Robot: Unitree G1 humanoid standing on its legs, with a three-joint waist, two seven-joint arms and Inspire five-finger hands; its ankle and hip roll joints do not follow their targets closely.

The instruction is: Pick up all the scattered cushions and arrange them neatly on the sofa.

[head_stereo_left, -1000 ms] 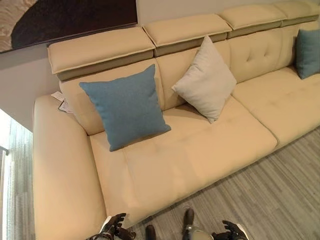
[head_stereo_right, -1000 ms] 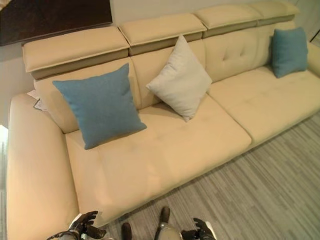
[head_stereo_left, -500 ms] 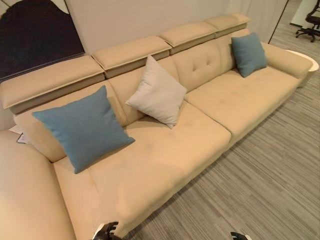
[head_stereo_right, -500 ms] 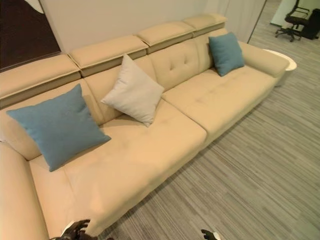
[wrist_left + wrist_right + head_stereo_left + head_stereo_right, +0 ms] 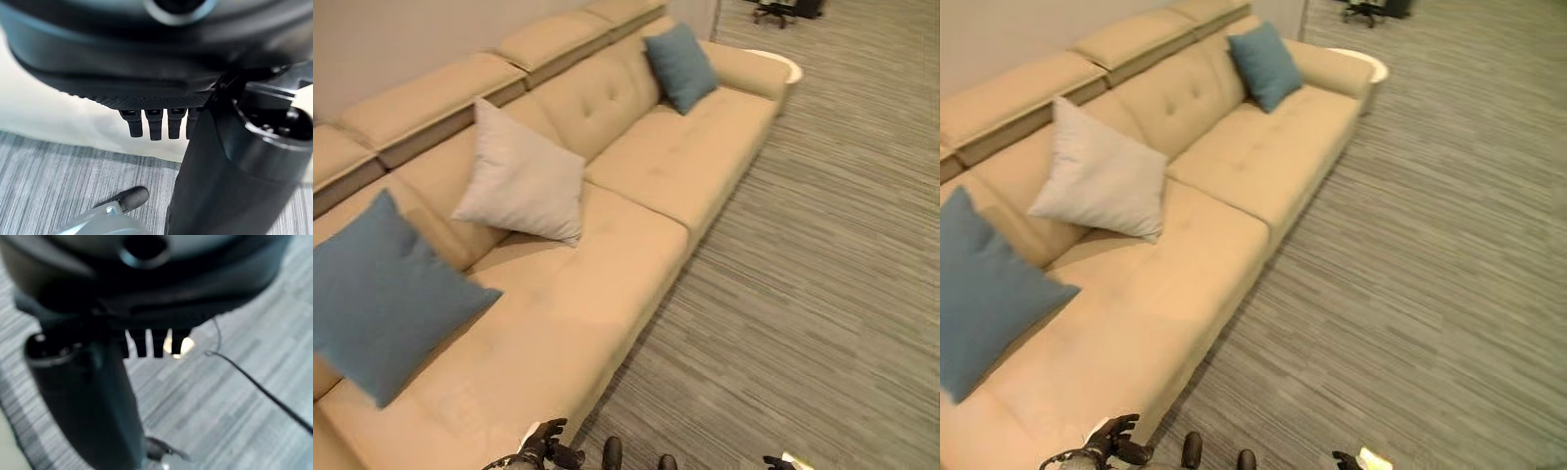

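Found three cushions already on the sofa point(image 5: 617, 255), all propped against its backrest. Saw a blue cushion point(image 5: 382, 294) near the sofa's left end, tilted with one corner resting on the seat. Saw a pale grey cushion point(image 5: 524, 176) at the middle of the seat, standing on a corner like a diamond. Spotted a second blue cushion point(image 5: 680, 67) at the far right end, close to the armrest and set on its bottom edge. Noted a round white side table point(image 5: 773, 64) just past that armrest, and striped grey carpet point(image 5: 803, 274) in front of the sofa.

Located the left hand point(image 5: 540, 446) low by the sofa's front edge, with fingers point(image 5: 149, 126) hanging side by side, relaxed and grasping nothing. Located the right hand point(image 5: 778, 462) over the carpet, well apart from the sofa, with fingers point(image 5: 144, 346) likewise in a loose row and empty.

Judged the cushions light, soft and squashy, with woven covers unlikely to slip. Reckoned a pinch at a corner or along a seam edge would hold. Expected a grip at mid-face to sink in and sag. Thought straightening needs only a lift by the top corner and a turn onto a flat edge.
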